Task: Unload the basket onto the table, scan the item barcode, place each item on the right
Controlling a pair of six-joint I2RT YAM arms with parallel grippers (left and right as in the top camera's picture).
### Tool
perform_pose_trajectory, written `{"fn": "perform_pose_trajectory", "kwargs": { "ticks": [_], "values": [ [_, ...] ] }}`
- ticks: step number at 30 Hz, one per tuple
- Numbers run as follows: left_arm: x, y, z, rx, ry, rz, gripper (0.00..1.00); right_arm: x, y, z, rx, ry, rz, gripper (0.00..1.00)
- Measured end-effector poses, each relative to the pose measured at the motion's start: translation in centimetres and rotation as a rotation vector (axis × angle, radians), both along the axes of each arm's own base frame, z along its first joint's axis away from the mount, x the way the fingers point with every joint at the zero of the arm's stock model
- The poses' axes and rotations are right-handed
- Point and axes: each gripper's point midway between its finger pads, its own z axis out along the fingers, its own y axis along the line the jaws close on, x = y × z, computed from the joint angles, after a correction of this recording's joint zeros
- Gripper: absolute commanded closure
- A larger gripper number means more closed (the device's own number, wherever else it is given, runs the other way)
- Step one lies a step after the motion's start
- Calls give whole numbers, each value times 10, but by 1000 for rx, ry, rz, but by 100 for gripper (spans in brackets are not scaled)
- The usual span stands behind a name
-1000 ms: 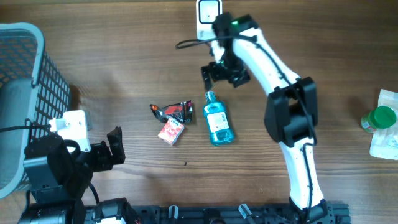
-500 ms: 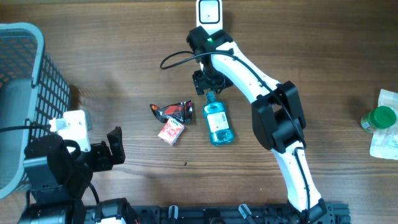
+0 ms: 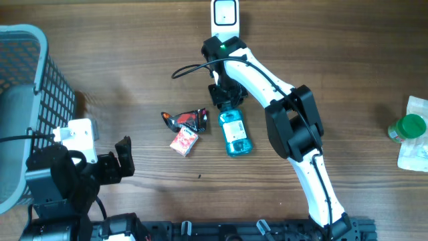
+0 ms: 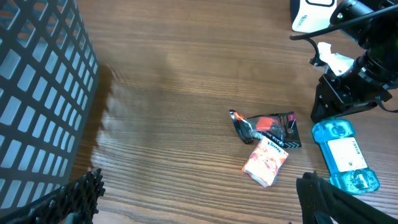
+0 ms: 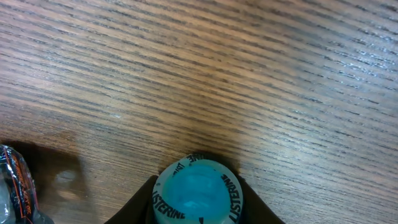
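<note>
A wood-grain table (image 3: 134, 80) fills the scene. Far to the left of the mouthwash bottle (image 3: 235, 134), a grey-blue basket (image 3: 27, 100) is seen at the table's edge. The left gripper (image 3: 124, 158) is held high, well to the left of the bottle, its fingers spread wide and holding nothing. Just left of the bottle, a dark wrapper (image 3: 187, 119) and a red packet (image 3: 184, 141) are laid side by side. The bottle itself lies flat on the wood, cap towards the white scanner (image 3: 225, 15). The right arm is bent sharply over the bottle, and the right gripper (image 3: 226, 100) is pointed down at the cap (image 5: 196, 191), which is pinched from both sides. Far right of the bottle, a green-capped jar (image 3: 409, 127) rests against a white packet.
</note>
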Motion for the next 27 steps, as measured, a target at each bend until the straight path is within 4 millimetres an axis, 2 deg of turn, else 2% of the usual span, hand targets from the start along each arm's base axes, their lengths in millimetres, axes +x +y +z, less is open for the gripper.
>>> {"fn": "perform_pose_trajectory", "kwargs": {
  "ticks": [4,7,15,18,24,27],
  "values": [
    [0,0,0,0,0,0,0,0,0,1,-1,2,-1,79],
    [0,0,0,0,0,0,0,2,1,8,-2,4,-1,82],
    [0,0,0,0,0,0,0,30,18,83,71,-120,-7,84],
    [0,0,0,0,0,0,0,34,14,95,51,-150,-22,85],
    [0,0,0,0,-1,0,0,36,8,103,25,-179,-25,84],
    [0,0,0,0,0,0,0,62,7,134,36,-351,-36,84]
  ]
}}
